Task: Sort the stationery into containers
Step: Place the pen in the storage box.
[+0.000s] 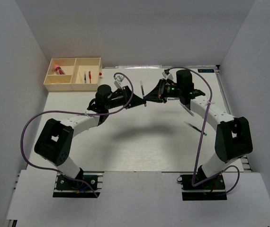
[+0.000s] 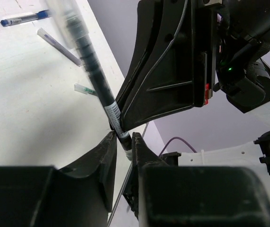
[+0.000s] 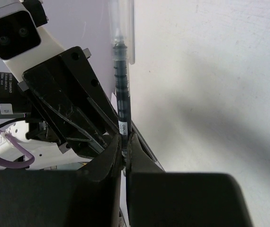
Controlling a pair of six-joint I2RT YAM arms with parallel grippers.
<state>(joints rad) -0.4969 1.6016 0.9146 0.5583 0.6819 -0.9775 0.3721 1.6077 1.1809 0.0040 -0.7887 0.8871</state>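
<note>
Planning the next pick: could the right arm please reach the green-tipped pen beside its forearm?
Probably not yet: the right gripper is shut on the dark pen; the green-tipped pen lies uncovered.

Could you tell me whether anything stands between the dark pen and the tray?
Nothing loose visibly does. The dark pen is gripped by the left gripper and right gripper. Toward the cream tray at the far left, only the left arm's own wrist shows.

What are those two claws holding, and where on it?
A dark pen: the right end effector pinches its labelled end, the left end effector grips just beside.
</note>
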